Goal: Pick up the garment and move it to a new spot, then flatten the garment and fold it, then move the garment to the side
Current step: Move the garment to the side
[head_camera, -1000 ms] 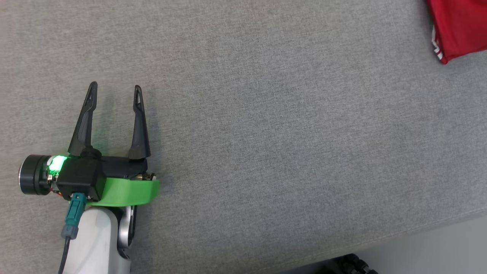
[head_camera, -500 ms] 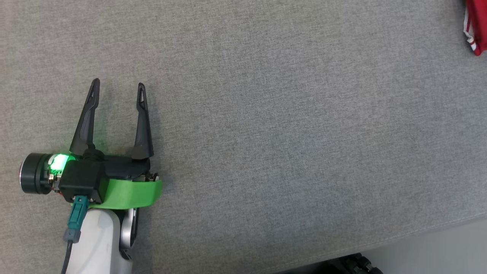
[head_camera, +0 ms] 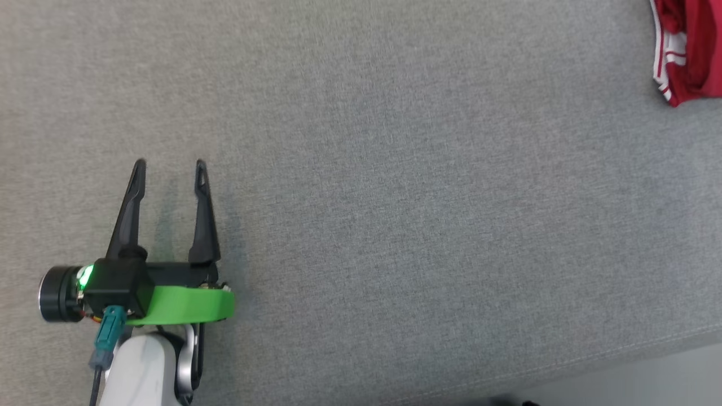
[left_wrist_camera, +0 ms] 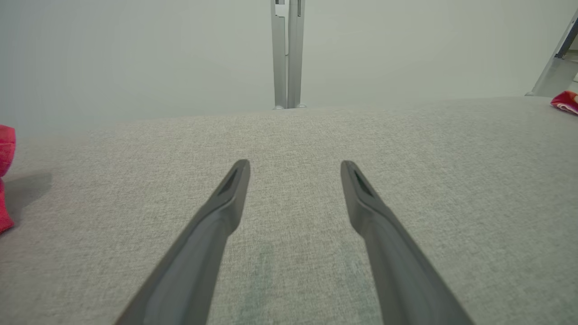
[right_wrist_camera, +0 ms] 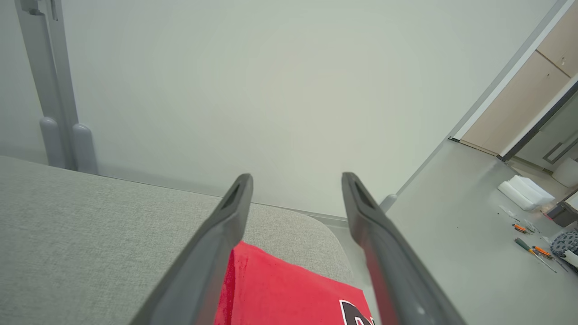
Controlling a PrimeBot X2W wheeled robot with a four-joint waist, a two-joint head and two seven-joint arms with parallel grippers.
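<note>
Head view is showing the left gripper (head_camera: pixel 170 163) hanging over the grey cushion (head_camera: pixel 395 197) at eight o'clock, its white arm (head_camera: pixel 141 372) coming up from six and its fingers pointing to twelve. Those fingers are standing apart, holding nothing. The red shirt (head_camera: pixel 691 51) is lying far off at two o'clock, by the cushion's end. Right wrist view is showing the right gripper (right_wrist_camera: pixel 295 177) hovering over the shirt, fingers apart, not pinching it. I think the shirt is being left at the side, so this arm should be moving sideways and a little up, quickly, keeping fingers wide so no cloth is catching.
</note>
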